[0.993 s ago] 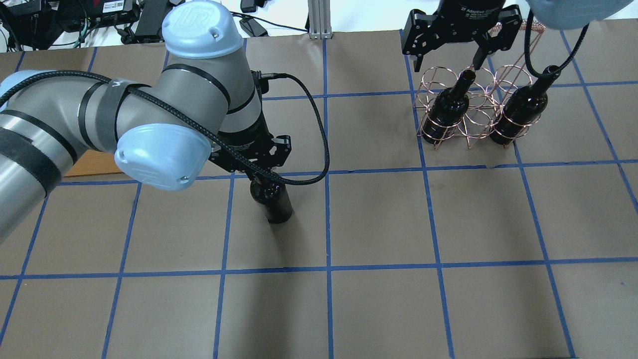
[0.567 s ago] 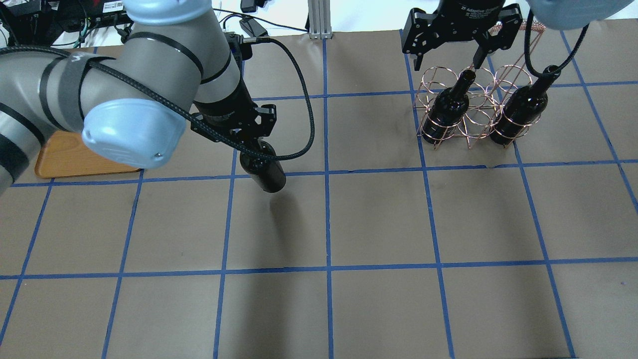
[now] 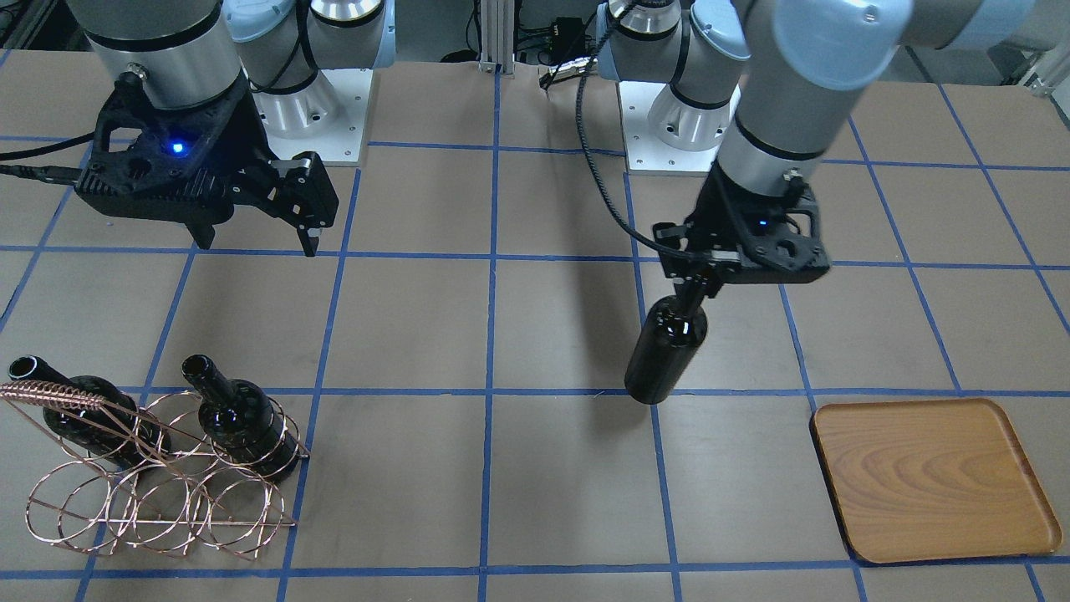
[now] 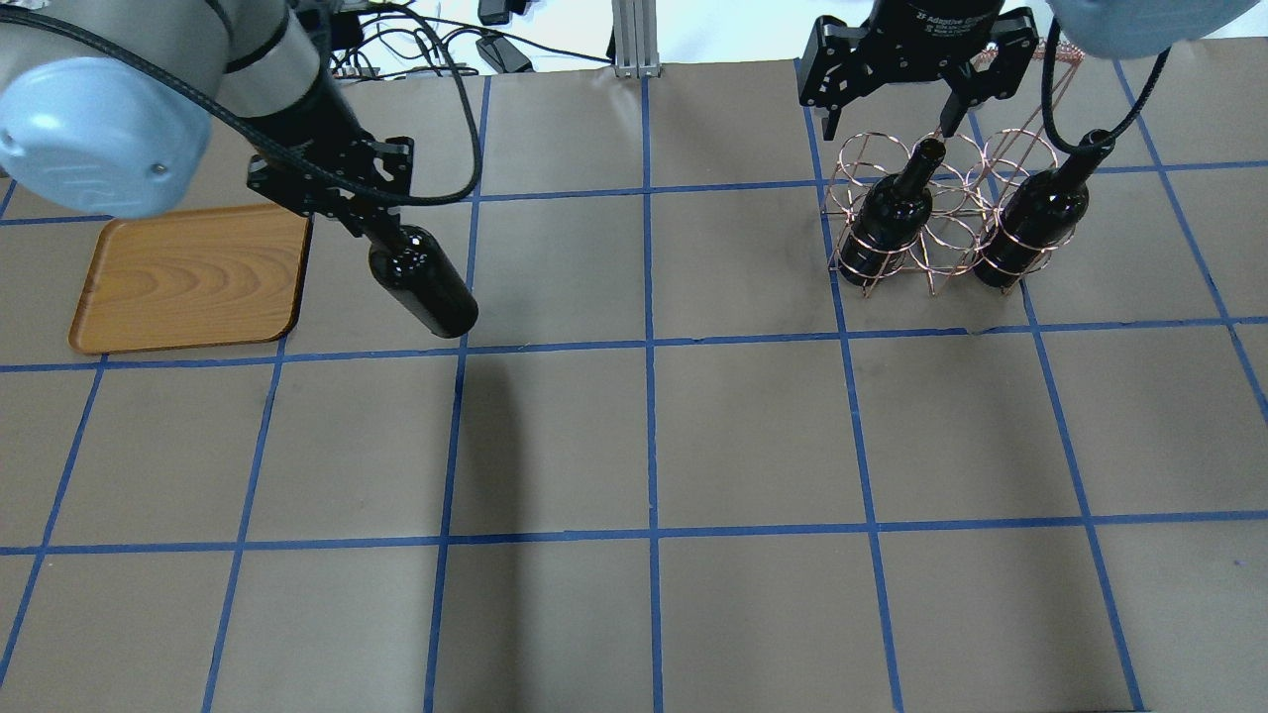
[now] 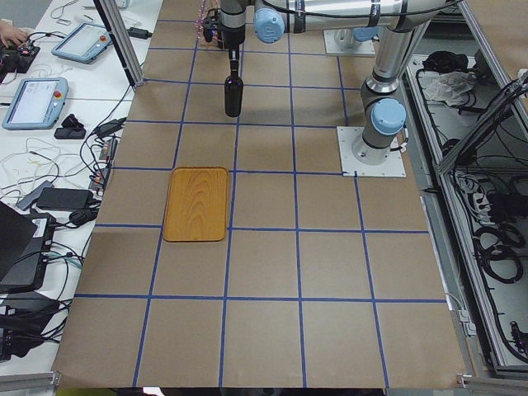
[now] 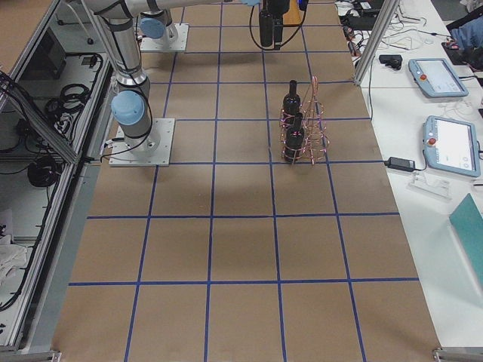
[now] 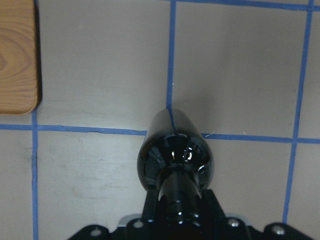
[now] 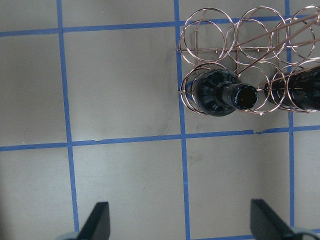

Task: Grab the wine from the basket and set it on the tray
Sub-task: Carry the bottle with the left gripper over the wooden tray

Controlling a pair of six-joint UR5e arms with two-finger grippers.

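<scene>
The left gripper (image 3: 696, 288) is clenched on the slim neck of the wine (image 3: 666, 355), which hangs clear of the table (image 4: 753, 426), body down and slightly tilted. It sits well apart from the basket (image 3: 50, 390) and near the tray (image 4: 193, 277), though not over it. In the left wrist view only the tray's corner shows, off to one side of the glass. The right gripper (image 4: 887, 119) is spread wide and empty above the basket, where 2 other bottles (image 3: 238, 418) stand in the wire loops. The wine looks rigid, glossy and probably slick, and being glass it would likely crack or shatter on a hard landing. The glass is too dark to tell whether it is full, so its weight is uncertain. With the hold so high, most of the mass hangs below the fingers, and I judge that a quick sideways move could set the body swinging or let the neck slide through. The neck is still the sensible place to grip, since it is narrow enough for 2 fingers and the flare of the shoulder below should act as a stop. The tray's rim is low, so the base should clear it easily, and a slow, upright set-down seems safest.
</scene>
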